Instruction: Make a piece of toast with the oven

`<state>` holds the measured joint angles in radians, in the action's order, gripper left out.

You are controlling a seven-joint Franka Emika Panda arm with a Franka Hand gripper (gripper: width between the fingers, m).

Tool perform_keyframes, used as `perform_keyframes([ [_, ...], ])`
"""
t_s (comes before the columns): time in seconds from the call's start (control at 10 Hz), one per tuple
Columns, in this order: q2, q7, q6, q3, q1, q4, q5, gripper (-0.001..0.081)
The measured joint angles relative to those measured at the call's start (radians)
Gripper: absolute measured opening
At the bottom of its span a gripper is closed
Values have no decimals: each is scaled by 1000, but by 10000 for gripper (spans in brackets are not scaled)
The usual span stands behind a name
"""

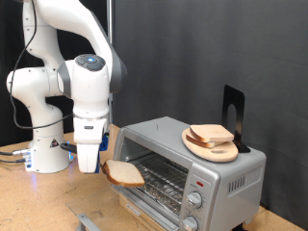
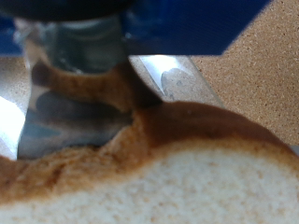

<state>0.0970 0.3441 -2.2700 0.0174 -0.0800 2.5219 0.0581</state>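
My gripper (image 1: 93, 164) points down in front of the open oven (image 1: 207, 173) and is shut on a spatula carrying the piece of toast (image 1: 124, 173). This pale slice with a brown crust rests on the spatula's metal blade, lying nearly flat just above the lowered glass door (image 1: 144, 195), at the mouth of the oven cavity. The wire rack (image 1: 166, 171) shows inside. In the wrist view the toast (image 2: 187, 173) fills the lower half, very close and blurred, with the crust running across it.
A round wooden plate (image 1: 204, 149) carrying two more bread slices (image 1: 212, 135) rests on the oven's roof, beside a black stand (image 1: 234, 111). Two knobs (image 1: 195, 201) sit on the oven's front. The robot base (image 1: 43, 144) and cables (image 1: 12, 154) are at the exterior view's left.
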Motion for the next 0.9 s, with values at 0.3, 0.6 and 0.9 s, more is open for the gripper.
perform_keyframes([
  [0.3, 3, 27, -8, -3, 2, -24, 62, 391],
  [0.6, 9, 19, -16, -16, 6, -59, 60, 391],
  [0.9, -22, -96, -107, -41, 6, -68, -87, 391],
])
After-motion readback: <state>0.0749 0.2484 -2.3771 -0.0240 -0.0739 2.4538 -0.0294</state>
